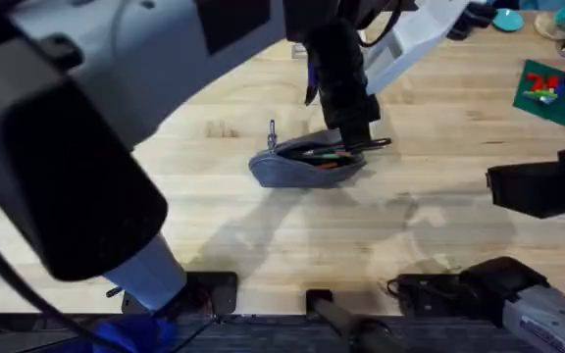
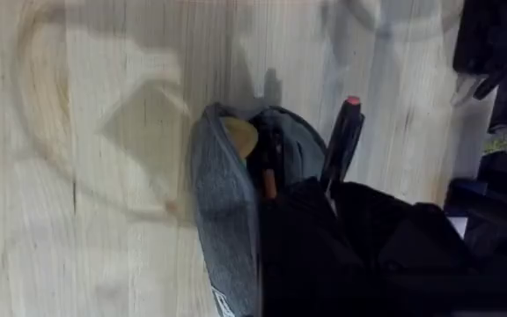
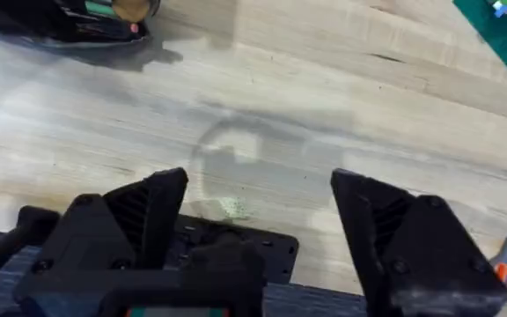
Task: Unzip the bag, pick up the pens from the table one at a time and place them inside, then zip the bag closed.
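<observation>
Bag (image 1: 307, 167): soft, light, unzipped; likely shifts unless pinned.
Pen (image 1: 369, 145): stiff, slim; grip mid-shaft.
Left gripper (image 1: 356, 132): shut.
Right gripper (image 3: 258, 220): released, empty.

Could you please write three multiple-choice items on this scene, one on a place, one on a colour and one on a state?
1. Where does the bag lie?
A. on the table
B. in a drawer
C. on the floor

2. What colour is the bag?
A. red
B. blue-grey
C. yellow

3. How does the right gripper stand?
A. shut on a pen
B. shut on the bag
C. open over bare wood

Answers: 1 A, the overhead view shows it resting on the wooden top; 2 B, its fabric is blue-grey; 3 C, the right wrist view shows its fingers spread apart with nothing between.
</observation>
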### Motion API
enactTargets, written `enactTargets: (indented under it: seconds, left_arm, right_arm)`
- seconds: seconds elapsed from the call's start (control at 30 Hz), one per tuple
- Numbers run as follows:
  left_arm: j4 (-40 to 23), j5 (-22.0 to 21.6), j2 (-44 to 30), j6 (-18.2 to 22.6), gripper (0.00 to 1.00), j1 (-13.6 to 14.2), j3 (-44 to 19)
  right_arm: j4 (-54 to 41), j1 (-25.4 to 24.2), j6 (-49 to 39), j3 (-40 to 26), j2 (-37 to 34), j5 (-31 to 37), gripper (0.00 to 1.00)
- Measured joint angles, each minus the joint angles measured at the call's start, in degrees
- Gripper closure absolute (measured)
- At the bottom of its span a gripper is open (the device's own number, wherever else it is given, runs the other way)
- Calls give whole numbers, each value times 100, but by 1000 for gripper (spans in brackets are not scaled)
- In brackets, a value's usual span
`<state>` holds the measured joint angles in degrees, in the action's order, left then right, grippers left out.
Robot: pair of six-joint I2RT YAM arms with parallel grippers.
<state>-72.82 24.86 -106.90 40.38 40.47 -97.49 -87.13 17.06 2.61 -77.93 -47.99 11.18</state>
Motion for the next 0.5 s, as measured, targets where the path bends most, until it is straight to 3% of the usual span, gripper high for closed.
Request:
enactTargets:
  seconds: [0.27,0.5]
  left_arm:
    - [-92,-171,-255,11,958,0,0]
    - [-351,-805,-391,9,958,0,5]
  right_arm:
    - [0,0,0,0,0,1,4]
    - [0,0,0,0,0,0,3]
